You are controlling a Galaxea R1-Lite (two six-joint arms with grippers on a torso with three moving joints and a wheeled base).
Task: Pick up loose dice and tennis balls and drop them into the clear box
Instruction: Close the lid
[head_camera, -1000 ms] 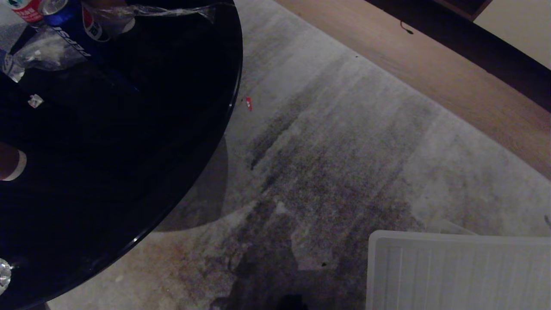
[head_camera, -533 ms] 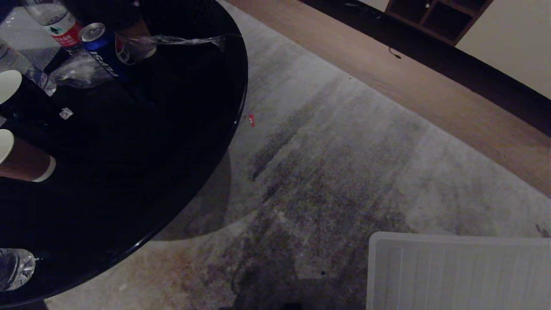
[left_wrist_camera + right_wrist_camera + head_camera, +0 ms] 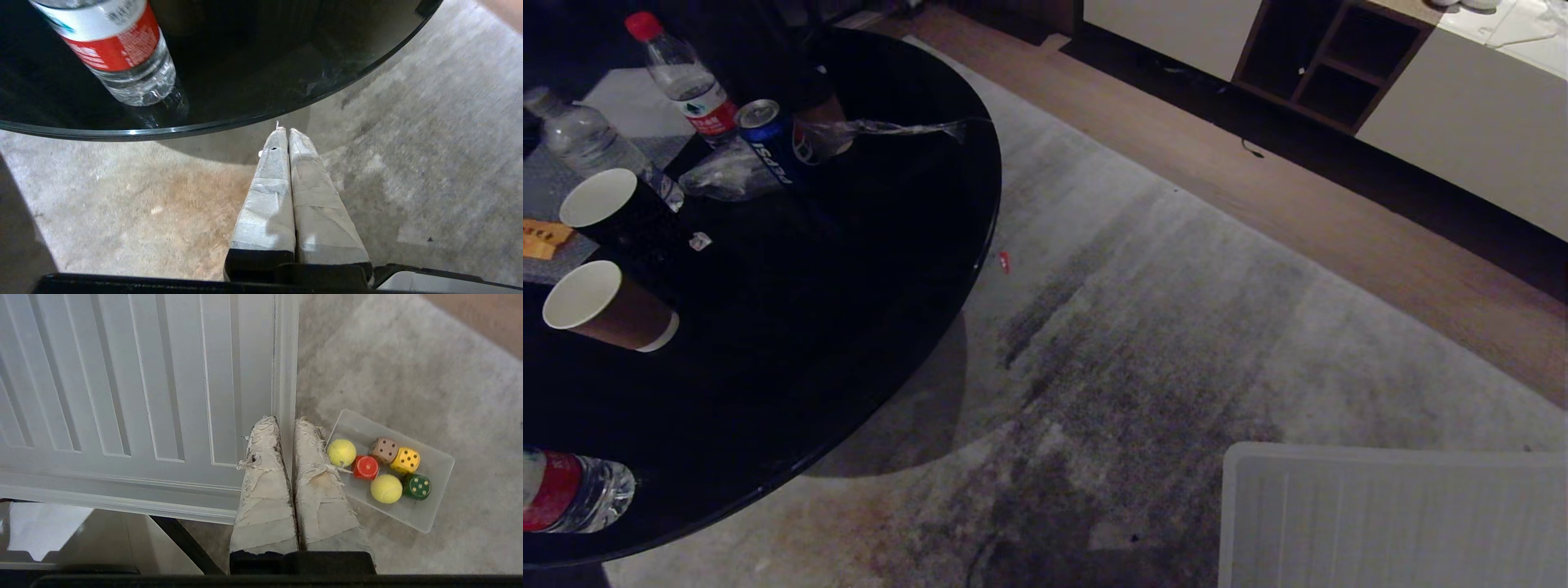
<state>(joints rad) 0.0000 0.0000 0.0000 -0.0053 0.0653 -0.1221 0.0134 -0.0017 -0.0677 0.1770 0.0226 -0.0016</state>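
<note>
In the right wrist view a low clear box (image 3: 427, 520) sits on the grey carpet. Inside it lie two tennis balls (image 3: 341, 452) (image 3: 386, 488) and several dice: red (image 3: 365, 467), tan (image 3: 384, 450), yellow (image 3: 405, 460) and green (image 3: 417, 486). My right gripper (image 3: 286, 421) is shut and empty, hanging above the edge of a whitish ribbed lid (image 3: 143, 375), just beside the box. The lid (image 3: 1388, 514) also shows at the head view's lower right. My left gripper (image 3: 284, 131) is shut and empty, over carpet by the table's rim. Neither arm shows in the head view.
A black round table (image 3: 915, 269) fills the left, carrying water bottles (image 3: 686, 86), a Pepsi can (image 3: 768, 147) and paper cups (image 3: 605, 310). One bottle (image 3: 118, 57) stands near the left gripper. A red scrap (image 3: 1005, 261) lies on the carpet. A cabinet (image 3: 1331, 73) stands beyond the wood floor.
The head camera has tilted upward: the whole scene slid down, bringing the cabinet and more of the table's bottles and cups into view. Nothing on the floor or table moved.
</note>
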